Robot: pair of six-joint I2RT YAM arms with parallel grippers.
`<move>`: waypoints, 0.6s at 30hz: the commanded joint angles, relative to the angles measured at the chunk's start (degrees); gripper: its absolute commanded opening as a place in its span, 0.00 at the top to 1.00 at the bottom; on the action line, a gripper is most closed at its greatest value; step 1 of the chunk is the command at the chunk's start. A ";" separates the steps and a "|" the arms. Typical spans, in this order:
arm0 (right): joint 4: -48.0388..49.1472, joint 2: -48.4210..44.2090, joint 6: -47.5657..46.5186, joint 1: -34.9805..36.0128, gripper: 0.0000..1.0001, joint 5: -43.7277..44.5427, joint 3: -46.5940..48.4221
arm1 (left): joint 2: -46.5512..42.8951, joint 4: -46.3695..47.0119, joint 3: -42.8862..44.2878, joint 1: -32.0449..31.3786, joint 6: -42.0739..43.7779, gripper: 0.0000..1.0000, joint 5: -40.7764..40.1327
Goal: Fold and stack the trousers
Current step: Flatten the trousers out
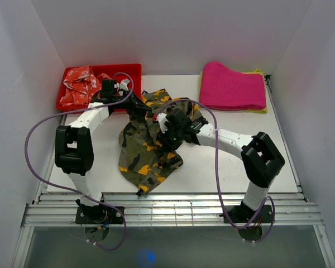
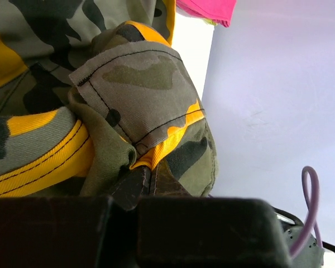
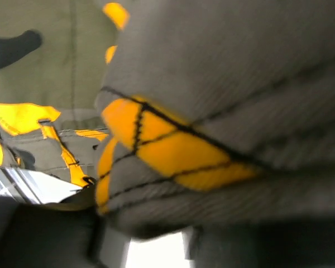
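Currently both arms reach in over the middle of the tabletop point(image 1: 229, 164), where the trousers point(image 1: 145, 153) lie in a crumpled heap. The near part is spread flat toward the front edge, and the far part is bunched up between the two hands. Left hand point(image 1: 138, 105): at the far-left edge of the heap, just in front of the red tray point(image 1: 103, 68). It is clenched on a fold of the trousers; its wrist view shows a stitched hem corner and an orange-yellow band gathered down into the closed fingers. Right hand point(image 1: 166, 127): pressed into the upper right of the heap, with cloth touching it. Its wrist view is blurred and filled by grey cloth with an orange patch lying over the fingers, so I cannot tell whether it grips or stands released. The tray at far left holds a red-and-white garment point(image 1: 78, 84). A pink folded cloth point(image 1: 231, 86) rests on a yellow cloth point(image 1: 261, 110) at far right, close to the trousers.
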 commanded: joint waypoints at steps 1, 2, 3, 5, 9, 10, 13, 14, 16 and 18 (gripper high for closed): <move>0.73 -4.02 -0.63 -1.79 0.72 3.23 0.97 | -3.36 0.32 1.94 -0.21 1.77 0.98 -1.29; -0.93 -6.37 -1.85 -2.32 0.80 3.23 0.35 | -4.07 0.31 1.68 -0.21 3.17 0.97 -2.34; -1.64 -7.79 -2.48 -3.02 0.92 3.14 -1.04 | -4.86 0.92 0.90 -0.21 3.79 0.93 -3.05; -3.05 -12.43 -3.62 -5.74 0.92 2.27 -2.98 | -7.66 2.68 -0.60 -0.21 4.32 0.92 -3.58; -9.97 -19.83 -9.93 -11.45 0.92 -0.73 -7.20 | -11.62 2.87 -2.19 -0.30 12.55 0.54 -5.59; -11.22 -21.15 -11.52 -13.90 0.92 -1.08 -9.30 | -12.33 0.43 -1.75 -0.30 15.46 0.49 -6.56; -16.74 -26.34 -19.60 -19.52 0.92 -2.48 -12.73 | -15.75 -3.37 -1.57 -0.21 28.90 0.43 -11.03; -18.33 -28.44 -22.14 -20.94 0.92 -2.31 -13.27 | -16.54 -4.25 -1.40 -0.21 33.29 0.43 -11.49; -22.89 -30.38 -30.29 -25.15 0.92 -1.61 -14.41 | -19.17 -7.14 -1.40 -0.21 45.73 0.42 -12.18; -24.50 -33.20 -36.03 -29.54 0.92 0.85 -17.31 | -20.76 -9.43 -1.75 -0.21 53.24 0.41 -12.98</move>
